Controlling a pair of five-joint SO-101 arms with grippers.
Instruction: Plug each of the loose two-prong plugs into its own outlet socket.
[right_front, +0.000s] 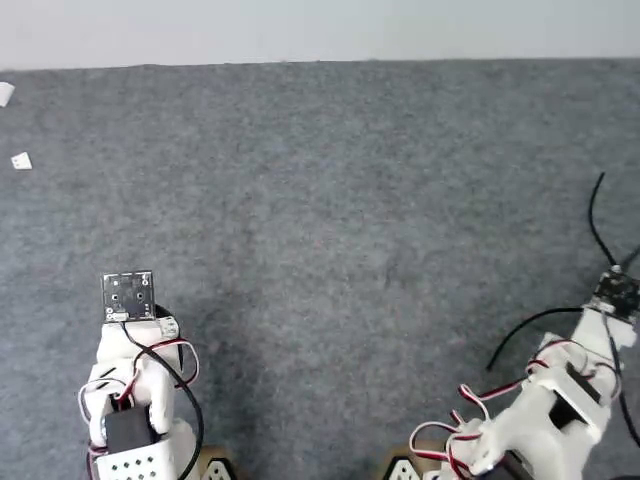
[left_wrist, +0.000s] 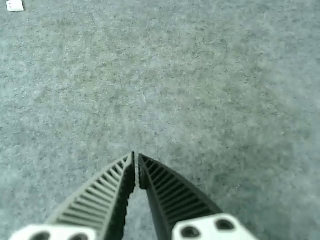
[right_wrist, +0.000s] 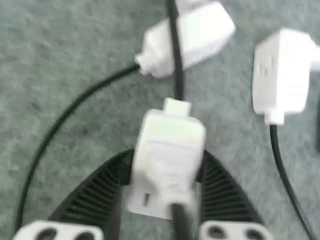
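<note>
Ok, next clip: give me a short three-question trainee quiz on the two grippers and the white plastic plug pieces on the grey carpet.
1. True or false: the left gripper holds a plug.
2. Besides the white plastic plug block between the right gripper fingers, how many other white blocks lie on the grey carpet in the right wrist view? A one, B two, C four.
3. Fill in: the held block's cable is ____.
Key: 1 false, it is shut and empty. 2 B. 3 black.
</note>
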